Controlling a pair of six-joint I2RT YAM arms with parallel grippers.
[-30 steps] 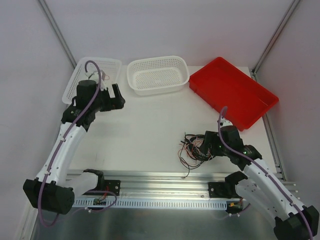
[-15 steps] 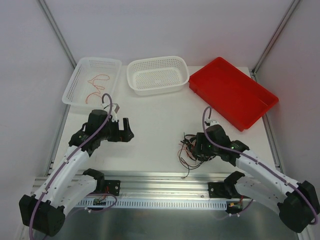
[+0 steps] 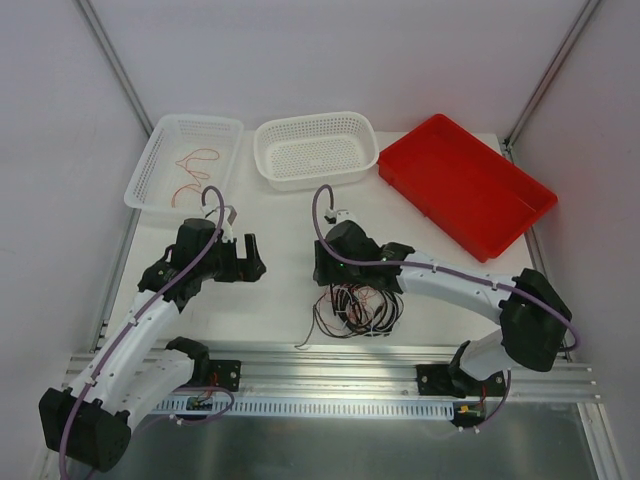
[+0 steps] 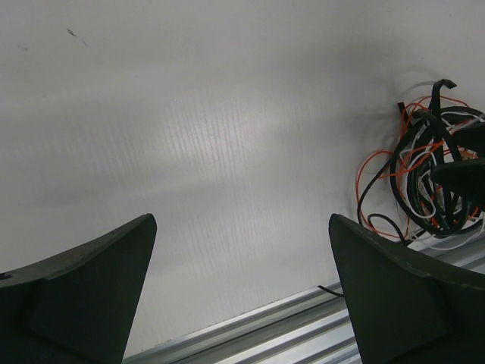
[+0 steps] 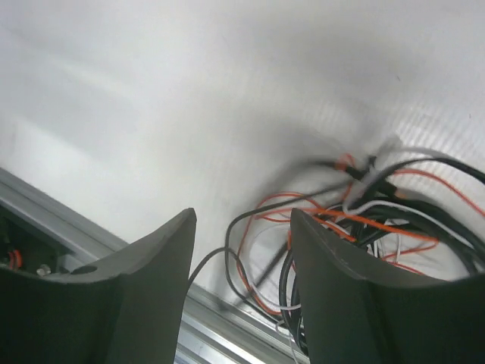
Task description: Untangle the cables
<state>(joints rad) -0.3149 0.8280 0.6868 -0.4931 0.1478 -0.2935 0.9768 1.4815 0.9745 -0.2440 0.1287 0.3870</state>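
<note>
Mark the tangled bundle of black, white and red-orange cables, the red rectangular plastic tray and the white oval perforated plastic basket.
Tangled cable bundle (image 3: 360,307): top external view, middle of the knot.
Red plastic tray (image 3: 465,182): top external view, bare floor.
White oval basket (image 3: 315,152): top external view, bare perforated floor.

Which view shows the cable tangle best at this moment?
Top external: the whole tangle lies in frame, loose ends included, though small. Left wrist shows it closer, with clear strand colours, but at the right edge and partly cut off. Right wrist catches only part of it, blurred and running out of frame.
</note>
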